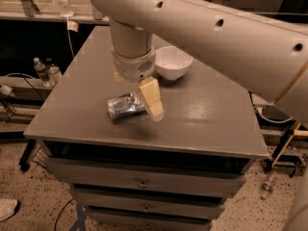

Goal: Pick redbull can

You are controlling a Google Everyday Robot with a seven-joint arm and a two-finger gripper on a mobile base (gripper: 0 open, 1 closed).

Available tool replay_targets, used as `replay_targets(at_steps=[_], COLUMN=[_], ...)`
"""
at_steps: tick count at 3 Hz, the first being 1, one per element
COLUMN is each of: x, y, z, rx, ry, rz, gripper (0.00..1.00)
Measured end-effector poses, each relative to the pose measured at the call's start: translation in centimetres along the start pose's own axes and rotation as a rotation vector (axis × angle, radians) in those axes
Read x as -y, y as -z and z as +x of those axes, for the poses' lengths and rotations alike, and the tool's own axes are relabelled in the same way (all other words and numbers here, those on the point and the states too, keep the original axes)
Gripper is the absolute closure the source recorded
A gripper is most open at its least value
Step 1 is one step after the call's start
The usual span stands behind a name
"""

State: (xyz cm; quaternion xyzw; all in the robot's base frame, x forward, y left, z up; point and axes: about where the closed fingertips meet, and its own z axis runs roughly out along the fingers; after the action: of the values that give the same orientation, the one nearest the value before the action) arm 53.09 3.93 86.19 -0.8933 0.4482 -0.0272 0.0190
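The redbull can (123, 106) lies on its side on the grey table top (211, 119), left of the middle; it is shiny silver and dented. My gripper (136, 91) hangs from the big beige arm right over the can's right end. One tan finger (151, 99) stands in front of the can's right end and hides it. The tip of the other finger (117, 74) shows behind the wrist, on the can's far side. The fingers stand wide apart, open, with the can low between them. I cannot tell whether they touch it.
A round white bowl (172, 61) sits on the table behind the gripper, to the right. The table is a drawer cabinet (142, 182). Water bottles (44, 70) stand on a ledge to the left. A stand and another bottle (267, 186) are on the floor at right.
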Motion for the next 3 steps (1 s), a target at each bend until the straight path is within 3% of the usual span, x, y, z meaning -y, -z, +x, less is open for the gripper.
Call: replay_targets(at_steps=[1, 2, 3], x=[0.7, 1.5, 2.0], y=[-1.8, -3.2, -3.5], z=[0.4, 1.9, 2.8], rx=[-0.016, 0.014, 0.063], ry=[-0.004, -0.035, -0.059], rz=[-0.039, -0.069, -0.074], gripper=[0.16, 0.47, 0.69])
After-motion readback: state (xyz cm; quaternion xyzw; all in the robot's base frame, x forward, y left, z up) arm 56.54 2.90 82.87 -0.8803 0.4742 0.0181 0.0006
